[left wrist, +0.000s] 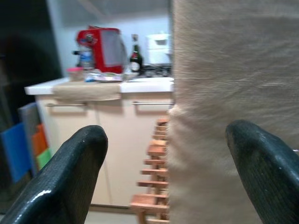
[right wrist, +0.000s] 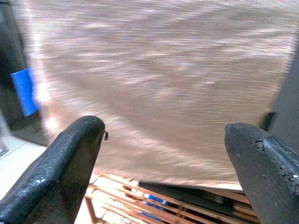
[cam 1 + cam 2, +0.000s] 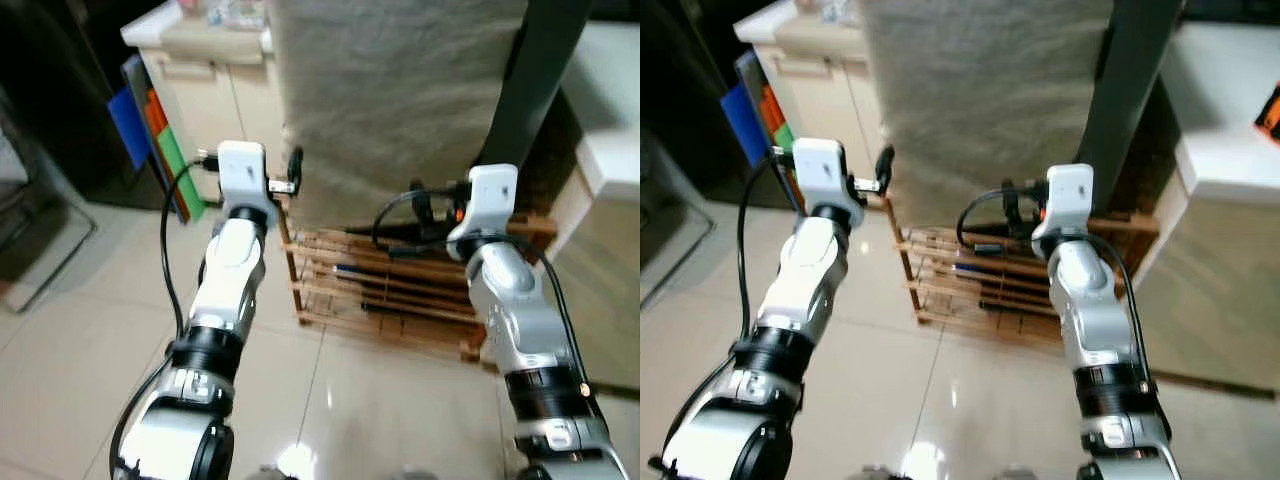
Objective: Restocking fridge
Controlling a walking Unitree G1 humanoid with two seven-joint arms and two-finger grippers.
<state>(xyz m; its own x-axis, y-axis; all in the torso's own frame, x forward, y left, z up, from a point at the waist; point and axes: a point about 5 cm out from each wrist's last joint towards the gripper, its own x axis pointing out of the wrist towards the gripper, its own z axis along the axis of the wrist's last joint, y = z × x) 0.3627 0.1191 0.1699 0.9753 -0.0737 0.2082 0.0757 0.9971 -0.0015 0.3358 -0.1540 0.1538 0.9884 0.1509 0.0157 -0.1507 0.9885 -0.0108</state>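
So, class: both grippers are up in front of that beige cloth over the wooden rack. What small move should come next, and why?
Probably turn left toward the kitchen counter. The left gripper and right gripper are both open and hold nothing, and ahead are a beige cloth and a wooden rack. With nothing yet in hand, turning to look elsewhere seems sensible.

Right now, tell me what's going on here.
Nothing is being handled. The robot stands on a tiled floor with both arms raised toward a beige cloth-covered piece above a low wooden slatted rack. The left gripper and right gripper are open and empty. A counter with a red machine stands behind to the left.
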